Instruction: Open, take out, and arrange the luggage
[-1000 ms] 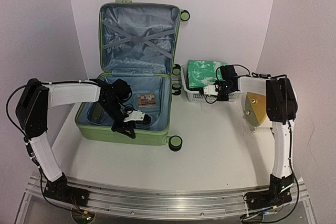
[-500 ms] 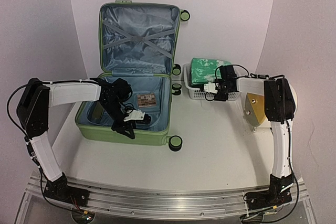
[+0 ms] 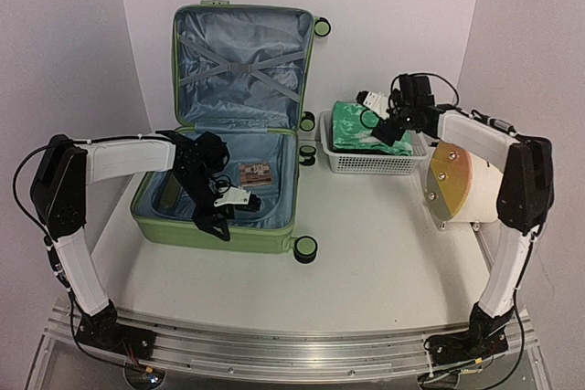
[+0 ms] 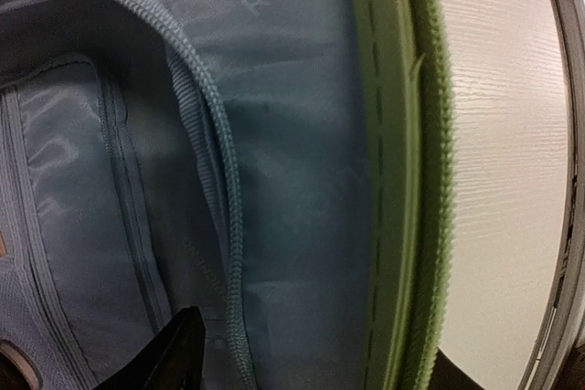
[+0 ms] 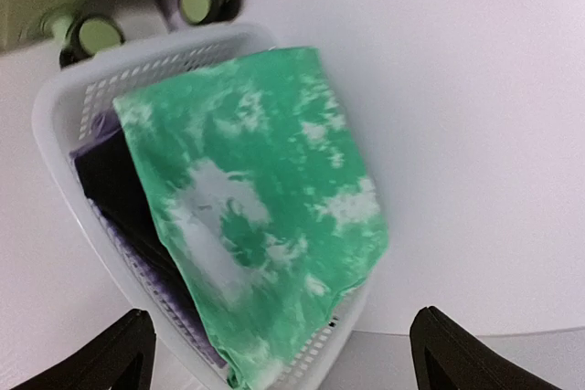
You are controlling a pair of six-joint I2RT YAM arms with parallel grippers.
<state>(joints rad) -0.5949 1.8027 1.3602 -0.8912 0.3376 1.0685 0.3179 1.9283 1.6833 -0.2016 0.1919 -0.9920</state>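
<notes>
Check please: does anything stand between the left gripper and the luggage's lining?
Nothing visible does. The luggage lies open, and the left gripper is astride the front rim of its lower half, one finger inside, over bare blue lining.

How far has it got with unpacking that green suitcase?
Done: the luggage lies open, a green cloth sits in the basket. In hand: right gripper open above it, empty; left gripper astride the case's front rim. Left: a small brown item inside, perhaps more.

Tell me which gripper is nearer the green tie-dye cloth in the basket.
Right. The right gripper hovers just above the green cloth in the white basket. The left gripper is well away, astride the front rim of the lower half of the suitcase.
</notes>
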